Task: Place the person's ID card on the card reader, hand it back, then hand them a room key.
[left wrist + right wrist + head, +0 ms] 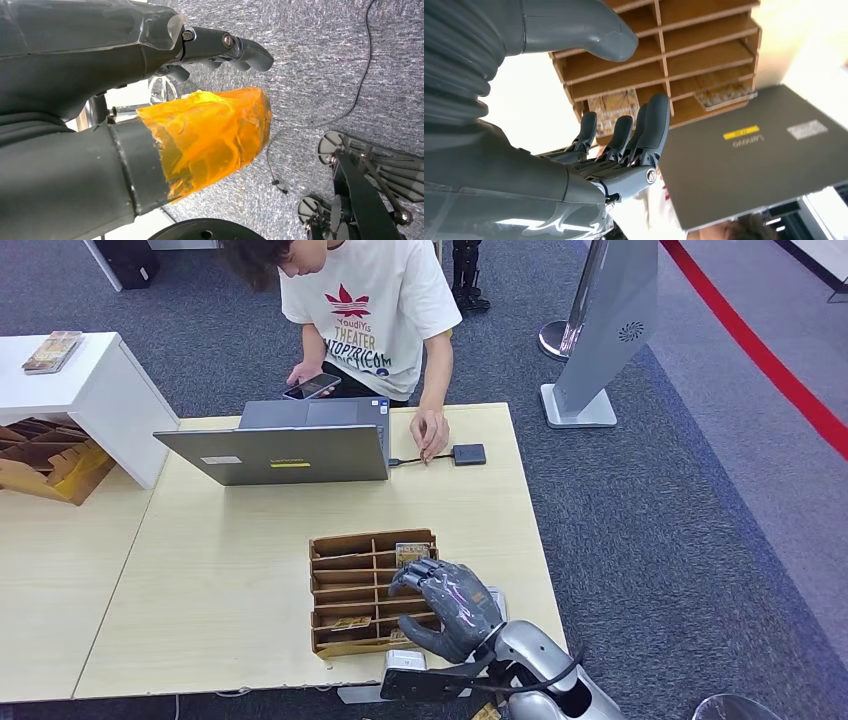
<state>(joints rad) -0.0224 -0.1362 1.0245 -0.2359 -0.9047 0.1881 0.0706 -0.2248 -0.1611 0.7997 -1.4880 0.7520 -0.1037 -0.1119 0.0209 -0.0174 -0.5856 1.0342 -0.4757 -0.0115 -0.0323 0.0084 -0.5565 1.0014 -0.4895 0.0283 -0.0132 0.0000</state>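
My right hand (447,608) hovers over the near right part of the wooden slotted organizer (345,580), fingers spread, nothing in it. In the right wrist view its fingertips (651,115) lie just short of a room key card (613,105) standing in a slot of the organizer (704,50). That card (411,552) stands in the far right slot. The small black card reader (469,454) lies beyond, cabled to the laptop (290,445). A person (370,300) across the table rests one hand (430,430) beside the reader. My left hand (100,60) hangs over the carpet, holding nothing.
The person holds a phone (312,387) behind the laptop. A white cabinet (90,390) and cardboard boxes (40,460) stand at the left. A grey sign stand (600,340) rises on the carpet at the far right. The table's right edge (535,540) runs close to my right hand.
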